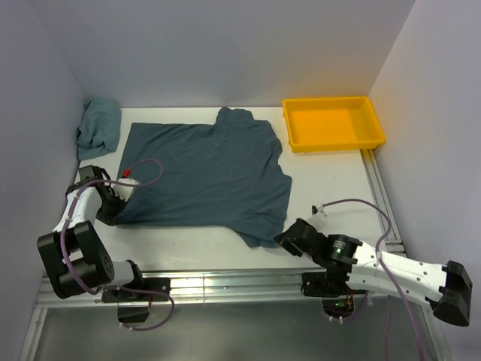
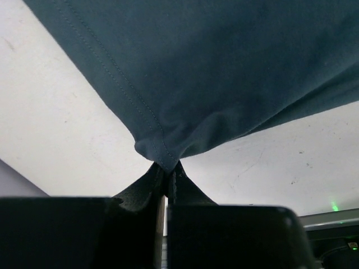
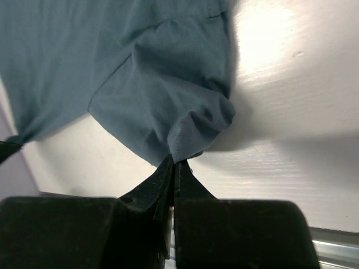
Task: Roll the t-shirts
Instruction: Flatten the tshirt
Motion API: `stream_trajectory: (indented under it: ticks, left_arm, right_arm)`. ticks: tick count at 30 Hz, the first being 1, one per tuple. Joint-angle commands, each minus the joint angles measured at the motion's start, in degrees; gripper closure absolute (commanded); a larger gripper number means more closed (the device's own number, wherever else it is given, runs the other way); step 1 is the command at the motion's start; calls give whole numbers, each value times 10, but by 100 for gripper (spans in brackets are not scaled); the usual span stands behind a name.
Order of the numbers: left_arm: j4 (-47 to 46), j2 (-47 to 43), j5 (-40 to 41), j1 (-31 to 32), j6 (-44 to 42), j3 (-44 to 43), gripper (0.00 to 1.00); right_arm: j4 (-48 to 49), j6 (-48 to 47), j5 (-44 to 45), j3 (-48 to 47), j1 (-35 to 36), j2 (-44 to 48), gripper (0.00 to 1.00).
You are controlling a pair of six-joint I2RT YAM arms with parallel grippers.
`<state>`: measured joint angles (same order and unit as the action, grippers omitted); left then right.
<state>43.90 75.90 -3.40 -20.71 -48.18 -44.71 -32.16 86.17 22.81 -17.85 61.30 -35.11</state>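
A slate-blue t-shirt lies spread flat on the white table, neck toward the right. My left gripper is shut on its near-left hem corner; in the left wrist view the stitched corner bunches up at the closed fingertips of the left gripper. At the shirt's near-right, my right gripper is shut on the sleeve. The right wrist view shows that sleeve fabric puckered into the tips of the right gripper. A second t-shirt sits crumpled at the far left.
A yellow tray stands at the far right corner, nothing inside it. White walls close in the table on the left, back and right. A metal rail runs along the near edge between the arm bases.
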Motion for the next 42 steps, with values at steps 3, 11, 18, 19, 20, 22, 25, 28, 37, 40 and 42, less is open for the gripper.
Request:
stream_trajectory:
  ticks: [3, 11, 18, 19, 20, 22, 25, 28, 37, 40, 42]
  left_arm:
    - [20, 7, -13, -6, -19, -14, 87]
    - [44, -1, -41, -8, -24, -45, 39]
    - [88, 2, -78, -13, -2, -129, 36]
    - [107, 7, -88, -12, -2, -145, 36]
    - [111, 11, -93, -13, -2, -151, 36]
    - [97, 11, -88, -14, 11, -158, 36]
    - [76, 20, -81, -14, 40, -167, 36]
    - [70, 46, -85, -14, 66, -187, 36]
    - [60, 108, -101, -14, 112, -224, 38]
    - [52, 113, -102, -14, 117, -221, 38]
    - [50, 116, -100, -13, 116, -216, 38]
  right_arm:
    - [59, -55, -8, -63, 15, -110, 99]
    - [-43, -115, 78, -180, 11, -119, 24]
    - [7, -233, 29, -192, -165, -92, 24]
    - [15, -243, 27, -197, -185, -110, 24]
    - [18, -257, 24, -201, -215, -122, 24]
    - [36, -271, 29, -209, -231, -164, 24]
    - [83, -289, 11, -204, -272, -217, 25]
    - [153, -309, -41, -191, -336, -267, 28]
    - [252, -336, -96, -249, -428, -445, 40]
    - [278, -335, -114, -268, -436, -485, 42]
    - [281, -334, -116, -285, -441, -508, 43]
